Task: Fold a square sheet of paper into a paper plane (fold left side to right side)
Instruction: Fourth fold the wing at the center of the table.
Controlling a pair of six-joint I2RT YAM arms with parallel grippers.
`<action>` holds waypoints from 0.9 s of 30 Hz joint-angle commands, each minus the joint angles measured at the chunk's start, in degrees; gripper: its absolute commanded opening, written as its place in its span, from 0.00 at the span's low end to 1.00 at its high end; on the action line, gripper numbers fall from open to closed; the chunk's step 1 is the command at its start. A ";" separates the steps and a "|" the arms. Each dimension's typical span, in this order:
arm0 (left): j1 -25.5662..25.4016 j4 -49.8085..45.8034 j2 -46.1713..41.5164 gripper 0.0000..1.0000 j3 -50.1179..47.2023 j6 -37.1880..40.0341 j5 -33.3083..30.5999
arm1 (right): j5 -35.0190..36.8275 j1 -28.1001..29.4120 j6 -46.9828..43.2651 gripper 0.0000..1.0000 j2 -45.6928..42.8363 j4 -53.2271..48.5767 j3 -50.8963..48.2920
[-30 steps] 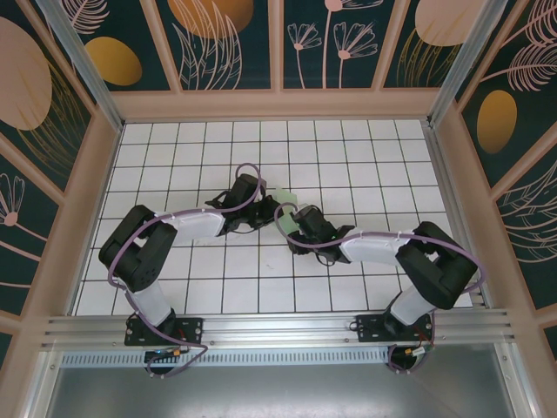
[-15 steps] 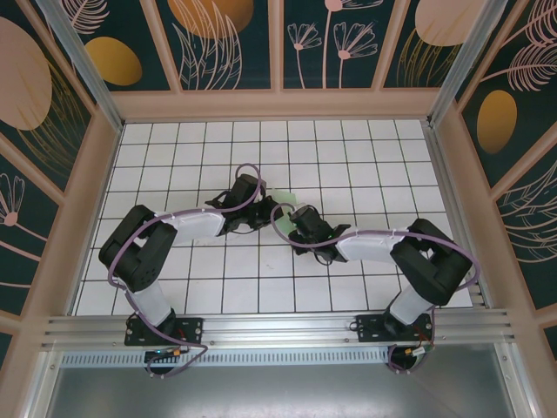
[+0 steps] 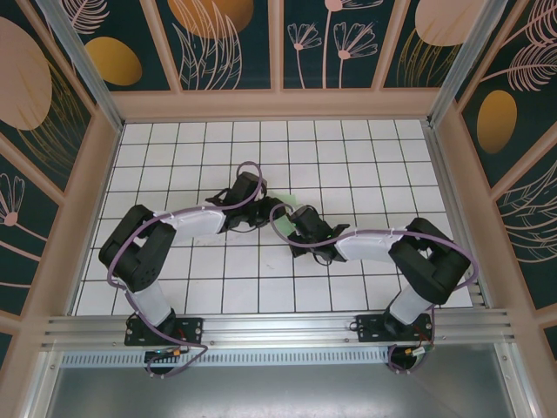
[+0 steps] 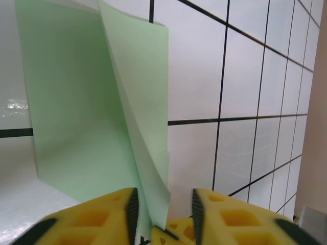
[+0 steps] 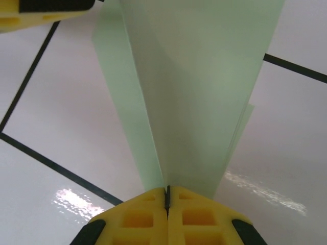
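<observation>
The square sheet of paper (image 4: 76, 112) is pale mint green and folded, lying on the white grid floor with one flap (image 4: 145, 97) standing up. In the top view only a small green patch (image 3: 282, 199) shows between the two grippers at mid-table. My left gripper (image 4: 164, 204) is open; the raised flap hangs loose between its yellow fingers (image 4: 110, 212), touching neither pad. My right gripper (image 5: 167, 191) is shut on the folded edge of the paper (image 5: 204, 76), with the layers fanning away from its tips. The grippers (image 3: 268, 209) (image 3: 290, 215) nearly meet over the sheet.
White tiles with black grid lines (image 3: 348, 165) spread all round the paper. Low beige walls (image 3: 278, 104) ring the floor. A yellow tip of the right gripper (image 4: 163, 234) pokes up between the left fingers. The left finger (image 5: 46, 10) edges into the right wrist view.
The left gripper has opened and let go of the paper flap. The right gripper has shut on the paper's folded edge and shifted slightly left toward the left gripper.
</observation>
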 commanded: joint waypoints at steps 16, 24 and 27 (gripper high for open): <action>3.96 2.14 -14.34 0.41 -8.69 1.18 -1.55 | -19.31 -6.16 1.12 0.05 -0.59 0.83 1.38; 3.16 9.48 -6.62 0.25 -9.53 -0.31 3.77 | -26.50 -8.63 3.67 0.05 -0.66 3.75 0.85; 2.84 9.63 -4.84 0.26 -8.60 -0.31 4.15 | -28.54 -9.72 5.03 0.05 -0.74 5.56 -0.04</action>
